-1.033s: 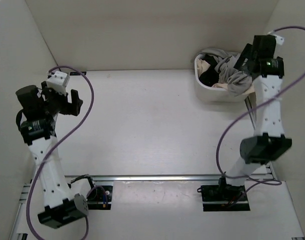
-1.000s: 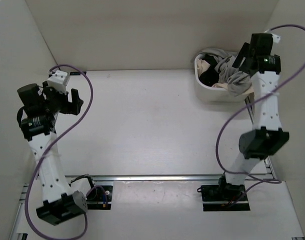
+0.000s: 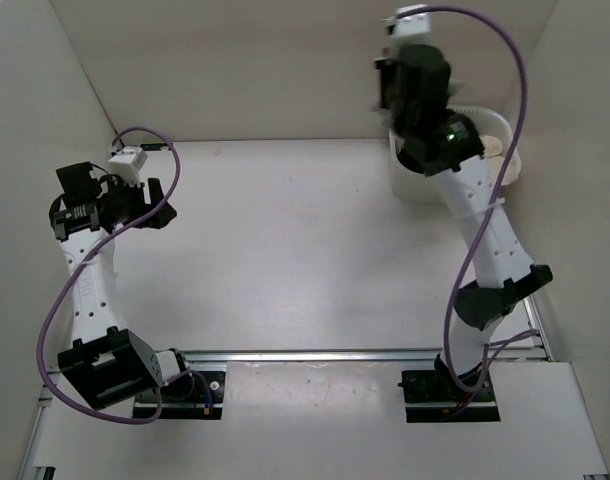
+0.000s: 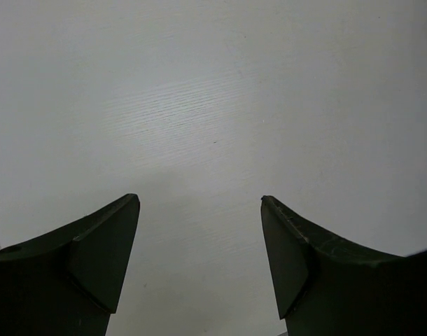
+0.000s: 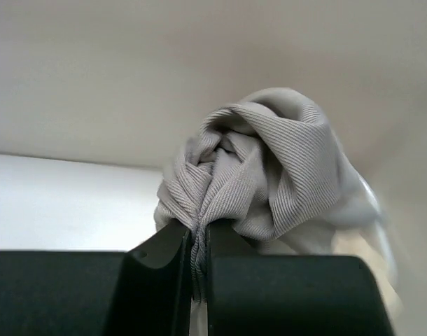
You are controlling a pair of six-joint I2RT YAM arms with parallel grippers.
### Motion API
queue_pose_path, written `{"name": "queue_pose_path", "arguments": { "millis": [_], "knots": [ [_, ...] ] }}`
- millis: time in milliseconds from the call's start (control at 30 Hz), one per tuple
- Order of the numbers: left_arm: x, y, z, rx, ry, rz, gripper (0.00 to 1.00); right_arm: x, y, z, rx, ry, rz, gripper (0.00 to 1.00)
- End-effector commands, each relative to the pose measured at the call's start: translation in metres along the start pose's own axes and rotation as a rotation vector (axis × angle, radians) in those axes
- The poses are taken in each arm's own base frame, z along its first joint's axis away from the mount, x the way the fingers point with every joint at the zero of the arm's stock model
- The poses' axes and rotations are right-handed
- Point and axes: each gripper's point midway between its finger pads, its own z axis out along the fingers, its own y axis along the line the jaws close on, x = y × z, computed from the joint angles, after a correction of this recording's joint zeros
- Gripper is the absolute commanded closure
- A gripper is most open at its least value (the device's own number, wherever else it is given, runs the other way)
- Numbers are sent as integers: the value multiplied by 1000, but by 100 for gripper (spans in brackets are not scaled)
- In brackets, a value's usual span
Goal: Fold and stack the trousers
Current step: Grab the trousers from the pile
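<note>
A bunched pair of grey ribbed trousers (image 5: pixel 269 161) hangs in front of the right wrist camera, with my right gripper (image 5: pixel 198 234) shut on a fold of the cloth. In the top view the right arm (image 3: pixel 425 90) is raised over the white basket (image 3: pixel 413 185) at the back right and hides the trousers. At the left side of the table my left gripper (image 3: pixel 160 203) hovers, and in its wrist view the left gripper (image 4: pixel 199 199) is open over bare tabletop with nothing between its fingers (image 4: pixel 101 252).
The white basket stands against the back wall, with a bit of beige cloth (image 3: pixel 495 145) showing at its rim. White walls close in the table (image 3: pixel 285 250) on the left, back and right. A metal rail (image 3: pixel 315 355) runs along the near edge.
The right gripper has shut on the grey trousers, and its arm has swung up and to the left over the basket, lifting them. The left arm has shifted slightly.
</note>
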Motion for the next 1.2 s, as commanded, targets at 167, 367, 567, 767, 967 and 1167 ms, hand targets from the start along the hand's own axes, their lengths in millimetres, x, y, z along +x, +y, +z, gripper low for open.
{"name": "queue_pose_path", "arguments": {
  "millis": [167, 367, 567, 767, 967, 1167],
  "knots": [
    [-3, -15, -17, -8, -35, -5, 19, -209, 161, -221, -648, -736, 180, 100],
    [-12, -1, -30, -114, -47, 40, 19, -205, 164, -222, -667, -677, 403, 100],
    [-32, -1, -45, -150, -85, 94, 19, -85, 165, -149, -490, -258, 384, 100],
    [-26, -20, -54, -86, -67, 175, 19, 89, 110, -46, -263, 158, 440, 96],
    [13, -8, -42, -125, 55, 216, 20, 203, 76, 17, -309, 702, 296, 1],
    [94, -5, -17, -63, 291, 269, 34, 193, 125, -35, -395, 570, 150, 1]
  ]
}}
